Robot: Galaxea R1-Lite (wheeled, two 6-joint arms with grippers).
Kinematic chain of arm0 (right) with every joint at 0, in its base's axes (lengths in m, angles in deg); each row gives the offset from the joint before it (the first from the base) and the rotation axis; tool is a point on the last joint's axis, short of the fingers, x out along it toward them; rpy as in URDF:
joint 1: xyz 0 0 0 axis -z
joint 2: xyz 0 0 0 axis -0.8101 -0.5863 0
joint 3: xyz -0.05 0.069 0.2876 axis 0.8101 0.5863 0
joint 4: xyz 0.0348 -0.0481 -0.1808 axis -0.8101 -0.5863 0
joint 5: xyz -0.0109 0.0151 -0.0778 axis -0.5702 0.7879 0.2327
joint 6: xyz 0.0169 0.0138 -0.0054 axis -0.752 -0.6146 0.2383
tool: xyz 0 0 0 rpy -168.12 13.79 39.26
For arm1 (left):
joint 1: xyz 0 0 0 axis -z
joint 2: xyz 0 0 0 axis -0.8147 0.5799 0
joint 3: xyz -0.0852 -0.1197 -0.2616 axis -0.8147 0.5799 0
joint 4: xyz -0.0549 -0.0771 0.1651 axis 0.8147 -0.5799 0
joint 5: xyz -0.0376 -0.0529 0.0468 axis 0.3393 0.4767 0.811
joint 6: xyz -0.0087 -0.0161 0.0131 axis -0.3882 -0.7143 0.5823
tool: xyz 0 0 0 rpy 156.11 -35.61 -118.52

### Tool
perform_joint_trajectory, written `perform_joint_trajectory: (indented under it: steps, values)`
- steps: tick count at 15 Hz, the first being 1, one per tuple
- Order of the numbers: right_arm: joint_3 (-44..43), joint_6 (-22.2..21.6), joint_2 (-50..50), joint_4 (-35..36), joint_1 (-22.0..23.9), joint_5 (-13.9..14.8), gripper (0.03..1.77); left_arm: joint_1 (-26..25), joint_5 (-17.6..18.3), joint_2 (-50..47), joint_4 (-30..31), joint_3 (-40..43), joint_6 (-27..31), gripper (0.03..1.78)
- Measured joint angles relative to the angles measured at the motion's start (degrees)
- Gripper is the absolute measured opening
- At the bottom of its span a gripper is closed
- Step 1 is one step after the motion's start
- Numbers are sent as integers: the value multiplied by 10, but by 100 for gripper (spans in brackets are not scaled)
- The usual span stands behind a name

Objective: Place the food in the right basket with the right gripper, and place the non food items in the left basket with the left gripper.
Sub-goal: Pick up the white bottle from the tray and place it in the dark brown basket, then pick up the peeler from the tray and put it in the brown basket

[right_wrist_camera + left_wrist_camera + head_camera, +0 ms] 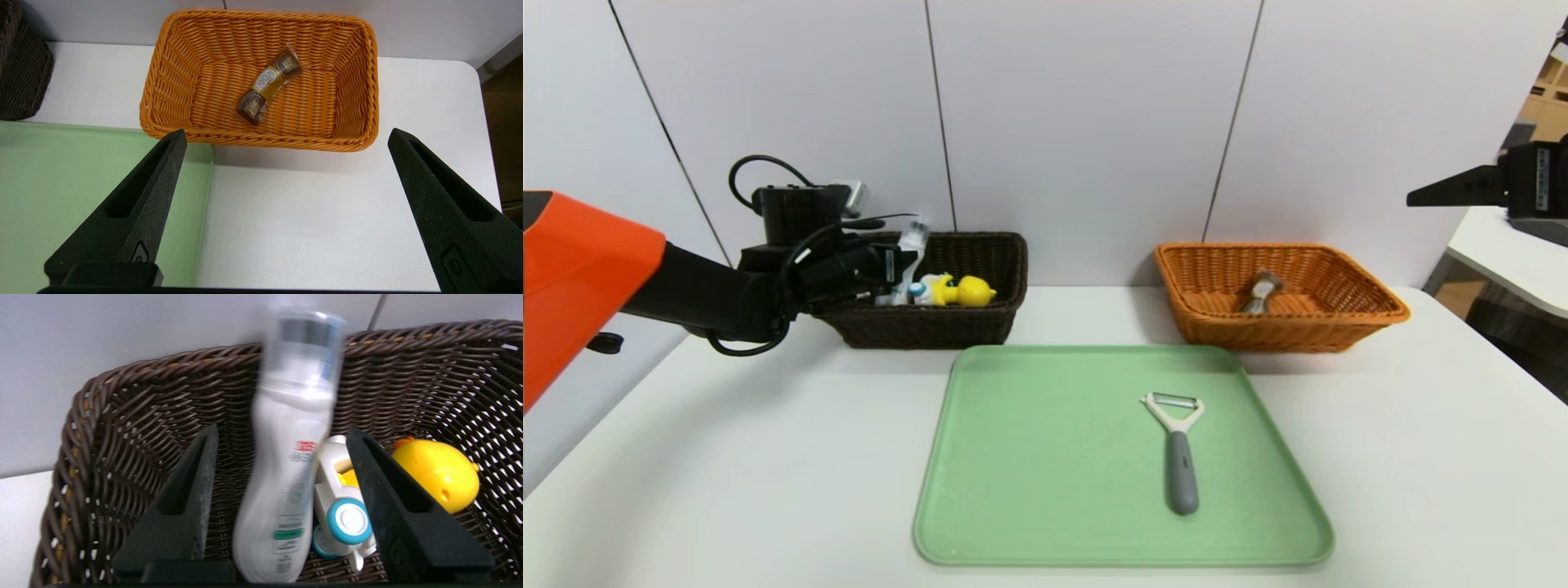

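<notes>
Food (267, 92): wrapped snack, lying diagonally on the floor of the right basket (261, 139), the orange one, which sits on the table (1421, 457) just past the tray's far right corner.

Non-food: duck toy (956, 291) on its wheeled car is in the left basket (947, 327), the dark brown one, just past the tray's far left corner. White bottle (292, 457) is upright and blurred inside that basket, cap up, between the fingers of the left gripper (282, 437). Fingers are spread; gaps show on both sides of the bottle, so nothing is clamped. The toy car's blue wheel sits right beside the bottle's lower half.

Peeler (1178, 445) lies flat on the green tray (1029, 523), right half, blade toward the far edge, grey handle toward the near edge.

Left gripper reaches into the brown basket from its left end.

Right gripper (286, 139) hangs above the table's right side, off the near side of the orange basket, jaws wide apart and holding nothing.
</notes>
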Motion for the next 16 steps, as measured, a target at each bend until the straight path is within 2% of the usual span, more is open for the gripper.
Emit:
perform_joint_trajectory:
  steps: [3,8,10,13,14,16]
  values:
    - [-8,-2,3,-3,0,1,170,1,-3,-31,-17,0,6,135]
    - [-75,-2,6,-21,-11,14,170,19,-10,-173,-144,-7,18,151]
    - [-123,-2,8,-79,-28,18,170,47,-32,-248,-233,-5,17,156]
    - [-193,-2,-2,-226,-54,19,170,106,-59,-361,-380,30,10,160]
    - [-207,-8,-10,-281,-66,19,170,123,-68,-393,-411,56,-1,161]
    - [-222,-74,-29,-361,-108,22,170,152,-102,-443,-433,111,-28,163]
